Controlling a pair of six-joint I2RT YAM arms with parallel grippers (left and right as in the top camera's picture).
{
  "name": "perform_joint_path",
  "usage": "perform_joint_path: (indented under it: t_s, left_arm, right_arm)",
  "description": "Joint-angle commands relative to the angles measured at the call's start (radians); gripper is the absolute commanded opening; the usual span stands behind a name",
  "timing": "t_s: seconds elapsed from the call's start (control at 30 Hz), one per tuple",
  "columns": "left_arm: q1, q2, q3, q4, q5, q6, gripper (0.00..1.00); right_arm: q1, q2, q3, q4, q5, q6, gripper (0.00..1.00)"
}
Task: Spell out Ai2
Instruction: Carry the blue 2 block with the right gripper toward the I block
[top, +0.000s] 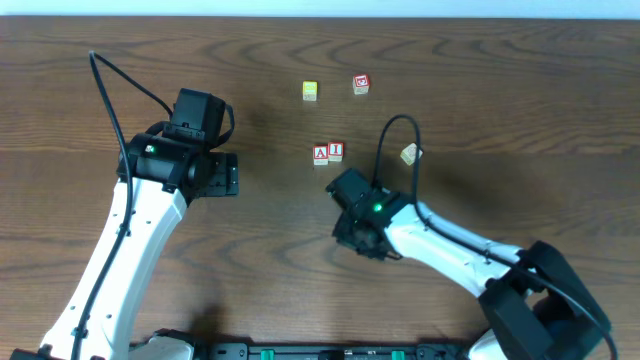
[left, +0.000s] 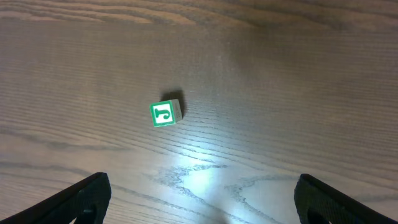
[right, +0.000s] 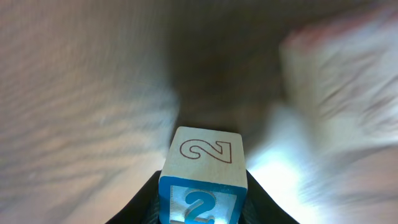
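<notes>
Item: right gripper (right: 202, 208). State: closed on the 2 block (right: 202, 163), dark fingers pressing its lower sides. The wrist view beyond it is smeared, so its height over the table (top: 500, 100) cannot be told.

Held piece: pale wooden cube. The upper face has a 2 drawn in thin dark outline. The face toward the camera has a blue border and a solid blue 2. The edges look clean and square, and it sits straight in the grip.

Ahead of this gripper, near: A block (top: 320, 153) and I block (top: 336, 150), side by side and touching, letters up, A on the left.

Further out: one tilted pale block (top: 410, 154) off to the gripper's right, and two loose blocks (top: 310, 91) well beyond the pair.

Item: left gripper (left: 199, 208). State: wide open and empty, with a green block (left: 165, 114) lying apart in front of it.

Progress, as judged: two of three characters are laid and the third is in hand. Remaining: set the 2 just right of the I, in line, and let go.
</notes>
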Motion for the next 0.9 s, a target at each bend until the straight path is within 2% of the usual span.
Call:
perform_joint_path:
  t_s: [0.0, 0.3, 0.43, 0.87]
  left_arm:
    - [0.003, 0.005, 0.004, -0.003, -0.002, 0.018, 0.95]
    - [0.003, 0.005, 0.004, -0.003, -0.002, 0.018, 0.95]
    - [0.003, 0.005, 0.004, -0.003, -0.002, 0.018, 0.95]
    - [0.003, 0.005, 0.004, -0.003, -0.002, 0.018, 0.95]
  right_arm:
    - [-0.059, 0.004, 0.066, -0.024, 0.113, -0.198, 0.25]
    - [-0.223, 0.009, 0.222, -0.096, 0.186, -0.468, 0.23]
    - [-0.279, 0.073, 0.304, -0.097, 0.180, -0.560, 0.21]
    - [-0.275, 0.298, 0.512, -0.131, 0.126, -0.652, 0.23]
